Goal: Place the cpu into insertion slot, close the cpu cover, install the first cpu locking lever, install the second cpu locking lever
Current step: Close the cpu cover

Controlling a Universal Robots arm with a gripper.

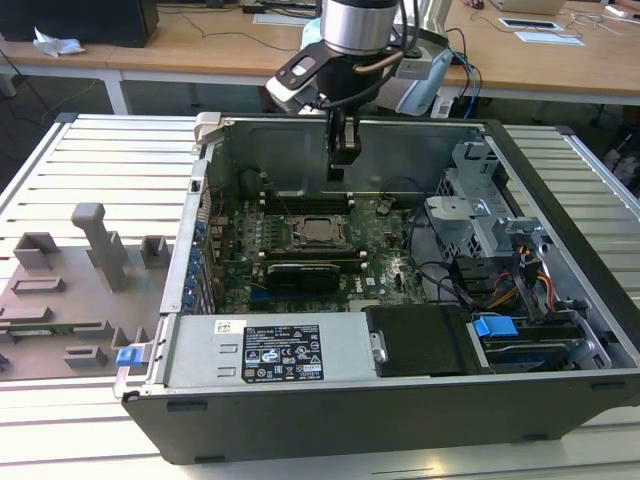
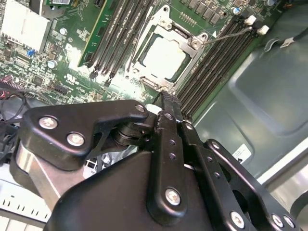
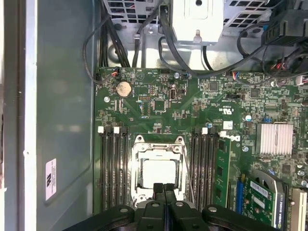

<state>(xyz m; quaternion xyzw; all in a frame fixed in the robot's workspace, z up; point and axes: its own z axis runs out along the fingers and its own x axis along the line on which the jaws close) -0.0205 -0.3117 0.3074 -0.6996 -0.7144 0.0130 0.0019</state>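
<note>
The cpu (image 3: pixel 158 174) lies flat in the insertion slot (image 1: pixel 300 240) on the green motherboard, its dull silver top showing in both wrist views (image 2: pixel 163 57). The cpu cover (image 3: pixel 135 168) lies down around it as a metal frame (image 2: pixel 144 45). A thin wire locking lever (image 3: pixel 186 168) runs along one side of the socket, and its end (image 2: pixel 226 34) sticks out over the memory sticks. My gripper (image 1: pixel 343 165) hangs above the socket, apart from it. Its black fingers (image 3: pixel 159 190) are shut together with nothing between them (image 2: pixel 168 98).
Rows of black memory sticks (image 3: pixel 111 163) flank the socket on both sides (image 3: pixel 204 163). Black cables (image 3: pixel 168 43) and a drive cage (image 1: pixel 480 215) crowd the exterior view's right. The case wall (image 3: pixel 62 120) stands close. A power supply (image 1: pixel 270 350) sits in front, a grey fixture (image 1: pixel 90 250) outside the case.
</note>
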